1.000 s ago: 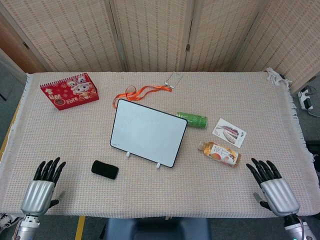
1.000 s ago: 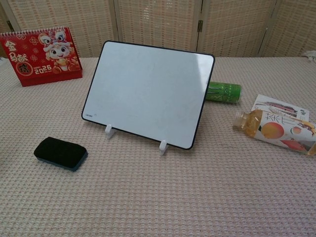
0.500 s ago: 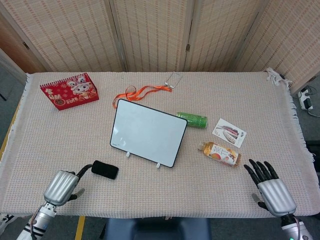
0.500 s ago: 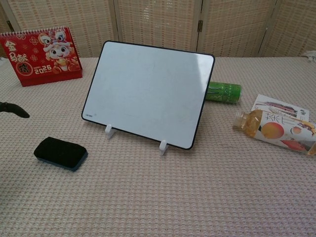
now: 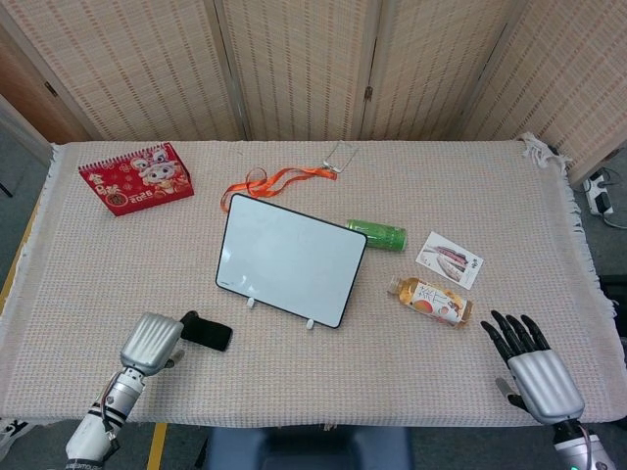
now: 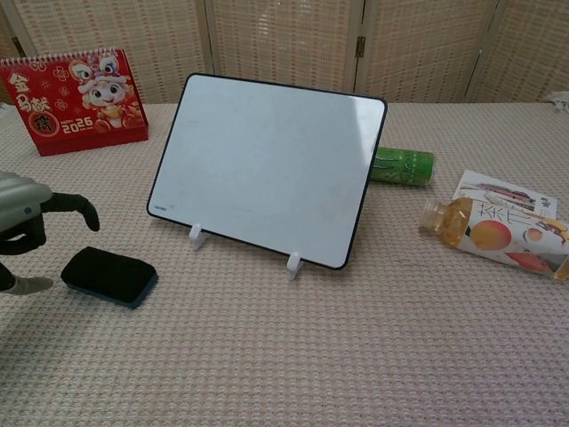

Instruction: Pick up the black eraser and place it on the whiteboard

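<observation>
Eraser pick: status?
Left hand closing at black eraser, no grip. Right hand open, idle. Eraser on table; whiteboard path unobstructed.

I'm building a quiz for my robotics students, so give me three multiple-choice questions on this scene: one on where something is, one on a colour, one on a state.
1. Where does the eraser lie?
A. On the whiteboard
B. On the cloth, front-left of the whiteboard
C. Beside the calendar

2. What colour is the can behind the whiteboard?
A. Green
B. Blue
C. Silver

3. What is the left robot hand doing?
A. Lifting the eraser
B. Pressing the whiteboard
C. Reaching at the eraser, which lies on the cloth

Answers:
1. B, the head view shows it on the cloth near the whiteboard's front-left corner.
2. A, its green body shows past the whiteboard's right edge in both views.
3. C, the chest view shows the eraser flat on the cloth and fingers curled above its left end.
</observation>
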`<state>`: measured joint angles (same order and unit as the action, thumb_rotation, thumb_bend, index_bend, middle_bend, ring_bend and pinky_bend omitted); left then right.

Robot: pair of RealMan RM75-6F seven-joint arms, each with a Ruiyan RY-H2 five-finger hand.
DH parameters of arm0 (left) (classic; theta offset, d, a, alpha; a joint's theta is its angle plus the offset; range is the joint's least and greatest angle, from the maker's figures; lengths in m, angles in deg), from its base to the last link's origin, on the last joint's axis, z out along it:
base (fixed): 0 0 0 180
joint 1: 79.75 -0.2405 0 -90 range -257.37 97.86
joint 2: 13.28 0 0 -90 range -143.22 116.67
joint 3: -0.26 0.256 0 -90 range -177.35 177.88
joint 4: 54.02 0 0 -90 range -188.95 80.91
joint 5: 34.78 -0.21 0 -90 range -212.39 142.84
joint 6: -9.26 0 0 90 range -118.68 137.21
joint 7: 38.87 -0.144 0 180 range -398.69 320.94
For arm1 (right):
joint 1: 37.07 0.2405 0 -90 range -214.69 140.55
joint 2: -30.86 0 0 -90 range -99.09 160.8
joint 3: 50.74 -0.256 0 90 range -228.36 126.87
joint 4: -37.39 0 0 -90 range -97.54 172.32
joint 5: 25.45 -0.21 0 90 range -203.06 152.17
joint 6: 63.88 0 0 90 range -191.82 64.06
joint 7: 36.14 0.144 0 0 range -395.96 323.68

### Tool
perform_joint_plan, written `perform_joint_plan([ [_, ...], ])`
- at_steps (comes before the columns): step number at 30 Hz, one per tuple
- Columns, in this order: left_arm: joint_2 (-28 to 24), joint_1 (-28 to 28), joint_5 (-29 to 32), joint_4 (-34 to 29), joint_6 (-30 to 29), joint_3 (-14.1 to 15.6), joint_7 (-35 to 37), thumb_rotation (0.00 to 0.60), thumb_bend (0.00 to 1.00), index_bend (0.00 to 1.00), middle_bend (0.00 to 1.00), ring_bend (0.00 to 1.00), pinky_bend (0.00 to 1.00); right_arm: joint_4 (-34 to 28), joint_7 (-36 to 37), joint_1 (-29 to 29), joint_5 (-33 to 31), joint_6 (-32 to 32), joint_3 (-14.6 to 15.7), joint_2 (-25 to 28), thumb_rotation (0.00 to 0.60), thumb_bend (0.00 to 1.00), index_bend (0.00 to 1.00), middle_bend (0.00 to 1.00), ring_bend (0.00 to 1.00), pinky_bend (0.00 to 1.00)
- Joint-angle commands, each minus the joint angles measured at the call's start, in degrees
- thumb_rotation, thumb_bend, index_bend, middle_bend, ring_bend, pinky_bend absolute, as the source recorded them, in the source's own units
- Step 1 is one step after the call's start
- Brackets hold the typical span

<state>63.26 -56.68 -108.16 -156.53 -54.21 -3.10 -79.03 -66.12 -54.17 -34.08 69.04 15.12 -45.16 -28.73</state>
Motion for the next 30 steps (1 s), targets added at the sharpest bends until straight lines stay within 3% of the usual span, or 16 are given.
perform_joint_plan([
  [1,1.5,1.8,3.4,0.4,1.7,-0.7,-2.7,0.6,0.31,0.31,1.0,0.97,1.0,0.1,0.4,-0.3,0.4,0.6,0.1,0.1,0.6,0.35,0.0,0.0,0.04,0.0],
  [17,5.4,6.7,13.6,3.5,3.6,-0.6,-7.6,0.6,0.34,0.31,1.0,0.97,1.0,0.2,0.9,-0.1,0.3,0.2,-0.1,0.3,0.6,0.35,0.0,0.0,0.04,0.0],
  [30,6.2,9.0,16.0,4.8,3.3,0.4,-7.4,0.6,0.34,0.37,1.0,0.97,1.0,0.2,1.1,-0.1,0.2,0.1,-0.1,0.4,0.6,0.35,0.0,0.0,0.04,0.0],
])
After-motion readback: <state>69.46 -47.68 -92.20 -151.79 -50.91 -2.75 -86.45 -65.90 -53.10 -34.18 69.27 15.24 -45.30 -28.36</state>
